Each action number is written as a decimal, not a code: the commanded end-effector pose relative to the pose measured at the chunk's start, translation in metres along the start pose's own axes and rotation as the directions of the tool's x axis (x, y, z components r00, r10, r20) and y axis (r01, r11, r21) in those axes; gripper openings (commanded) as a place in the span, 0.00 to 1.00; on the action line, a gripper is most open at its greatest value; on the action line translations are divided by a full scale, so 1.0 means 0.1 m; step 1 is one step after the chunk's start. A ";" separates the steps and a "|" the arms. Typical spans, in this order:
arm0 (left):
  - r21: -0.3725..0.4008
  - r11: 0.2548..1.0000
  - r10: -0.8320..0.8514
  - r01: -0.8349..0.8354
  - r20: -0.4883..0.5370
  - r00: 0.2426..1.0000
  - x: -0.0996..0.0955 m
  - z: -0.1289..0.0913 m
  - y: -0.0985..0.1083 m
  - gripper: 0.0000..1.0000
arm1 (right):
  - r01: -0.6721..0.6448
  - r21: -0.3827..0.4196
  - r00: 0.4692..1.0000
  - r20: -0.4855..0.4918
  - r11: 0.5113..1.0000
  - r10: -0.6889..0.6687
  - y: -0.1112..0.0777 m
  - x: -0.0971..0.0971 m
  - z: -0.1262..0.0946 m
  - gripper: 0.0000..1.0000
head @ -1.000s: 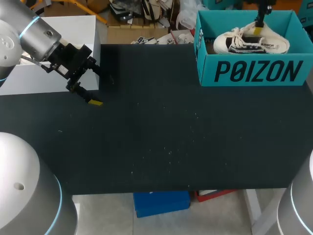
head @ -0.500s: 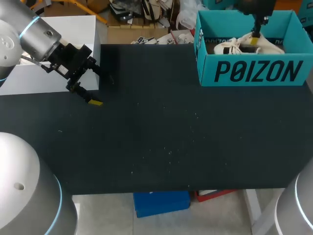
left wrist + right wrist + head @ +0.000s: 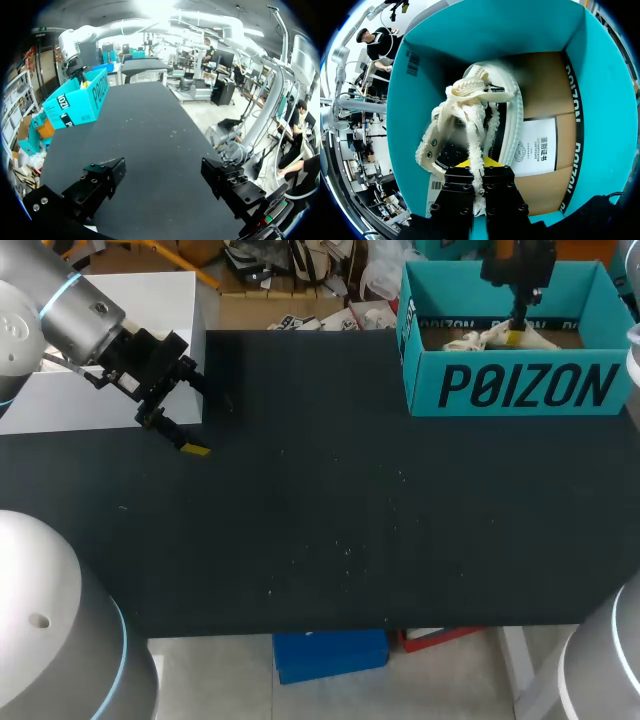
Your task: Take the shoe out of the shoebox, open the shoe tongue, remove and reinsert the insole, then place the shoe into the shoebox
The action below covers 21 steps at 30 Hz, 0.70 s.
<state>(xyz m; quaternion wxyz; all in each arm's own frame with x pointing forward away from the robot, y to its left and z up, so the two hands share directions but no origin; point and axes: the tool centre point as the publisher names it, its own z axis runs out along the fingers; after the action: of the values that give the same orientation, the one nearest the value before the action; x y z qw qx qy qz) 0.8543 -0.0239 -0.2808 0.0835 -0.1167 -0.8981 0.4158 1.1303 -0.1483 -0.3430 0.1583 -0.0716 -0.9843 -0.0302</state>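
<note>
Bench [image 3: 320, 540]: one, black matte top, evenly lit, no glare; long straight edges in the left wrist view [image 3: 150, 125].
Specks [image 3: 345, 550]: pale, sparse, from centre toward 5 o'clock.
White block [image 3: 150, 300]: flat-topped, at 10 o'clock; on or beside the bench, cannot tell.

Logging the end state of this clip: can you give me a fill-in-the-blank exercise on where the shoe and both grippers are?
1. The shoe lies inside the teal ____.
2. The right gripper has its fingers ____ on the shoe.
3. The left gripper has its fingers ____, with nothing between them.
4. The left gripper hangs over the black ____.

Missing words: shoebox; shut; open; table.
</note>
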 end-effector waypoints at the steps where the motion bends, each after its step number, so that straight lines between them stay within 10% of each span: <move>1: 0.000 1.000 0.002 -0.002 0.004 1.000 0.00 0.01 0.01 1.00 | -0.002 0.003 0.995 -0.103 1.000 0.002 0.03 -0.10 0.06 0.00; 3: 0.000 1.000 0.002 -0.002 0.004 1.000 0.00 0.01 0.01 1.00 | -0.001 0.007 0.995 -0.102 1.000 0.002 0.03 -0.09 0.07 0.00; 9: 0.000 1.000 0.002 -0.002 0.004 1.000 0.00 0.01 0.01 1.00 | -0.019 0.001 0.997 -0.071 1.000 0.019 0.02 -0.08 0.05 0.44; 21: 0.000 1.000 0.002 -0.002 0.004 1.000 0.00 0.01 0.01 1.00 | -0.062 0.007 0.996 0.069 0.998 0.062 -0.05 0.04 -0.35 0.46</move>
<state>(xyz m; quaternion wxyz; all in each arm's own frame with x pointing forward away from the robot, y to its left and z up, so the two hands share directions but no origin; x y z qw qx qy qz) 0.8542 -0.0239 -0.2808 0.0834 -0.1167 -0.8981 0.4158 1.1429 -0.1554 -0.3298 0.1399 -0.1011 -0.9847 -0.0229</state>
